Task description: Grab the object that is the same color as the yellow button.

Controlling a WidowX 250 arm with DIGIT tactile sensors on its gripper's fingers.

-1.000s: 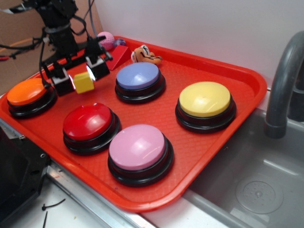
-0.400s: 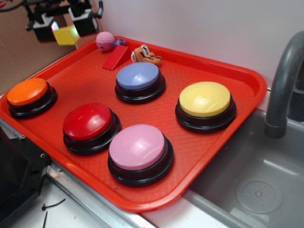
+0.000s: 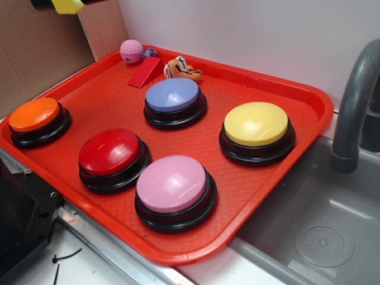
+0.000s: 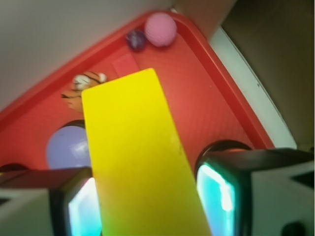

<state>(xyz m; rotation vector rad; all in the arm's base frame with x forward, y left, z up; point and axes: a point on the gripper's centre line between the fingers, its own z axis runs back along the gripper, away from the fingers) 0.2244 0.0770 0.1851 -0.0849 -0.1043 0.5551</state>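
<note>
The yellow block [image 4: 138, 157] fills the middle of the wrist view, held between my two glowing finger pads [image 4: 81, 211]. My gripper [image 4: 147, 206] is shut on it, high above the tray's far left corner. In the exterior view only the block's lower tip [image 3: 67, 6] and a sliver of the gripper [image 3: 65, 3] show at the top edge. The yellow button [image 3: 256, 123] sits on the right side of the red tray [image 3: 297, 142], far from the gripper.
On the tray stand an orange button [image 3: 34, 114], a red button [image 3: 110, 151], a pink button [image 3: 172, 184] and a blue button [image 3: 173, 95]. A red wedge [image 3: 145, 72], pink ball [image 3: 131, 50] and tiger toy [image 3: 181, 69] lie at the back. A sink and faucet [image 3: 353, 113] are on the right.
My gripper rose from the tray with the yellow block in it, from beside the orange button to nearly out of the exterior view at the top left.
</note>
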